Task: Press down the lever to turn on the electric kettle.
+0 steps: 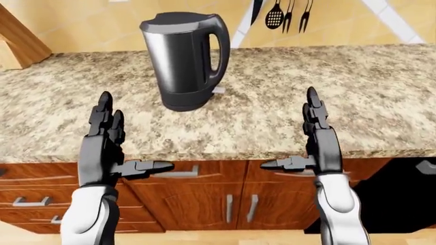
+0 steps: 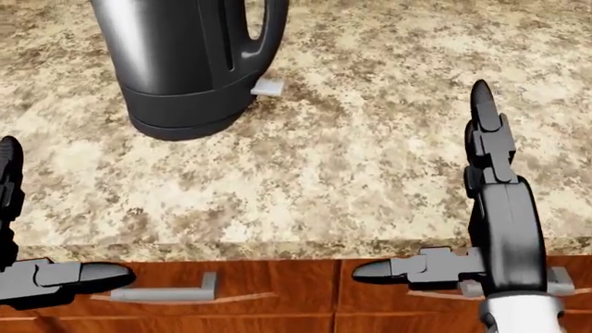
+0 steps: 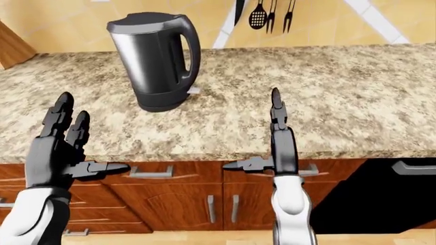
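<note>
A dark metal electric kettle (image 1: 182, 58) stands upright on the speckled granite counter (image 1: 272, 102), left of centre in the left-eye view. Its small grey lever (image 2: 267, 87) juts out at the base below the handle, on the kettle's right. My left hand (image 1: 116, 140) is open, fingers up and thumb out, over the counter's near edge below and left of the kettle. My right hand (image 1: 303, 138) is open in the same pose, well to the right of the kettle. Neither hand touches the kettle.
Wooden cabinets with grey handles (image 1: 231, 206) run under the counter. A black appliance (image 1: 402, 199) sits at the lower right. Utensils (image 1: 286, 14) hang on the wall above the counter. A wooden block (image 1: 17, 43) stands at the far left.
</note>
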Controlling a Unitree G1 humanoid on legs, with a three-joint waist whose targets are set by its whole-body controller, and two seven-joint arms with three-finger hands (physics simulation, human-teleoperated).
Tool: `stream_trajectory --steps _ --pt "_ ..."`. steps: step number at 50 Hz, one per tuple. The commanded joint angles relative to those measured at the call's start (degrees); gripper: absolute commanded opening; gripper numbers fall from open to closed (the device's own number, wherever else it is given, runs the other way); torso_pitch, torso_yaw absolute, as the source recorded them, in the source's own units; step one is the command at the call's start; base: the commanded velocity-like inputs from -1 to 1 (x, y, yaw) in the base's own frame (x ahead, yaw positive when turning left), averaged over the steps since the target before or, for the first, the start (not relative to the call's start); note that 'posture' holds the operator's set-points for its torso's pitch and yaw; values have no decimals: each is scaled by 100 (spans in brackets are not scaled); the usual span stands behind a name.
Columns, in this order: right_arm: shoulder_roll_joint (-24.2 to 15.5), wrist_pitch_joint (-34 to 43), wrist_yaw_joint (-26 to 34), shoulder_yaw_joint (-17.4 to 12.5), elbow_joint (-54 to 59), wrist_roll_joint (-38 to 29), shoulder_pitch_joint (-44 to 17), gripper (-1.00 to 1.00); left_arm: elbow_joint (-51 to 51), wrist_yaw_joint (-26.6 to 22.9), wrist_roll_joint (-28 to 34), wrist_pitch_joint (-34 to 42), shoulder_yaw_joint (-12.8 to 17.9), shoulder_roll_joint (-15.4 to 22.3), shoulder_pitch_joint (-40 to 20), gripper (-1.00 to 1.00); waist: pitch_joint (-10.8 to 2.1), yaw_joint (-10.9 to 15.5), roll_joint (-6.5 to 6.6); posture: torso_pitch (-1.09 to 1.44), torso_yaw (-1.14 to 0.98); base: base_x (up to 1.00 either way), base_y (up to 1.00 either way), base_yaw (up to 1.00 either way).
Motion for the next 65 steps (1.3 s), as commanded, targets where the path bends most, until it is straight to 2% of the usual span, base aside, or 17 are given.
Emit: stream_trajectory --steps 1,5,7,8,10,16,19,20,21,22,23,32,33,37,41,47,65 --pt "-50 -187 -63 -107 -270 -41 -117 100 -258 -20 -29 -202 -48 26 -130 100 -115 -28 -10 0 0 5 13 0" --pt "-43 -180 -63 -106 -291 -54 -110 100 -254 -22 -26 -215 -53 21 -120 100 -46 -13 -429 0 0 4 19 0" --pt "-41 -181 -65 -105 -292 -60 -111 100 -260 -23 -29 -210 -51 20 -120 100 -153 -36 -797 0 0 4 20 0" --pt "-42 -179 -66 -104 -291 -66 -115 100 -261 -22 -28 -207 -50 22 -122 100 -112 -107 -513 0 0 4 20 0" --pt "-41 -178 -63 -103 -292 -69 -111 100 -262 -25 -29 -213 -48 21 -116 100 -155 -116 -634 0 0 4 20 0" --pt "-38 -156 -55 -103 -322 -77 -100 100 -272 -29 -35 -209 -36 20 -111 100 -89 -115 -380 0 0 3 23 0" --pt "-36 -135 -55 -110 -340 -77 -109 100 -259 -30 -34 -214 -35 23 -116 100 -93 -142 -39 0 0 4 23 0" --pt "-38 -141 -55 -109 -326 -77 -110 100 -263 -27 -37 -205 -32 24 -121 100 -168 -143 182 0 0 5 25 0" --pt "-36 -144 -56 -106 -322 -78 -106 100 -264 -26 -37 -205 -33 23 -119 100 -236 -170 234 0 0 4 31 0" --pt "-37 -144 -51 -106 -324 -73 -107 100 -273 -26 -39 -195 -31 26 -122 100 -145 -88 62 0 0 4 31 0" --pt "-39 -147 -50 -116 -319 -65 -113 100 -274 -24 -41 -187 -29 27 -127 100 -79 -113 59 0 0 4 31 0" --pt "-41 -125 -52 -111 -321 -72 -130 100 -269 -19 -47 -177 -28 36 -145 100 -76 -88 -726 0 0 3 34 0" --pt "-39 -125 -53 -110 -324 -71 -129 100 -272 -17 -46 -176 -34 34 -142 100 -75 -158 -505 0 0 3 34 0" --pt "-30 -166 -56 -118 -318 -25 -116 100 -274 -25 -45 -188 -29 34 -128 100 -96 -116 -664 0 0 2 25 0" --pt "-20 -188 -70 -142 -329 66 -104 100 -272 -32 -41 -194 -28 30 -119 100 -111 -198 -76 0 0 0 0 0" --pt "-35 -193 -98 -151 -395 62 -80 100 -271 -38 -42 -209 -32 24 -113 100 -107 -118 -443 0 0 0 0 0" --pt "-54 -142 -97 -223 -494 103 -69 100 -365 -15 -65 -127 -58 32 -168 100 -216 -32 -340 0 0 0 0 0"
